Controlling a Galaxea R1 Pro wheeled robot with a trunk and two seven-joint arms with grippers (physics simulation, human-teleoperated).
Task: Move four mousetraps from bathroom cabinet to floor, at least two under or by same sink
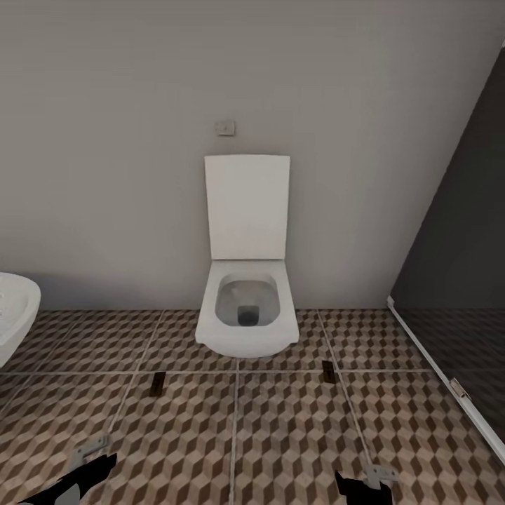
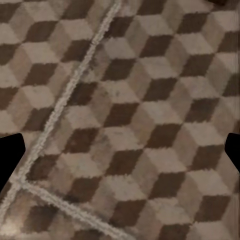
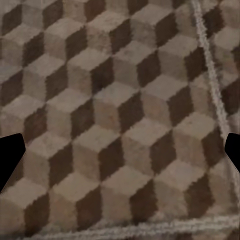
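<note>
On the bathroom floor (image 1: 280,435), ahead of you: cube-pattern tile with pale grout, a white toilet (image 1: 245,315) with its lid raised against the grey wall, a small flush plate (image 1: 225,128) above it.

Item, mousetraps: two small dark-brown flat pieces lie on the tile, one left of the toilet (image 1: 158,384), one right of it (image 1: 327,371), well apart. They are too small to confirm parts; you may judge them to be traps already set down. The other two and the cabinet: location unknown.

Item, white rounded fixture (image 1: 14,319) at the left edge: identity uncertain.

Item, dark shower enclosure (image 1: 463,280) at the right.

Item, left tool (image 1: 91,466) and right tool (image 1: 365,484), low at the frame edge. Both wrist views look onto bare tile between widely parted finger tips; nothing is held in either.

Handling, as judgement: light, stiff wooden boards, thin and lying flush, hard to get under. Take hold across the long edges, clear of the metal.
</note>
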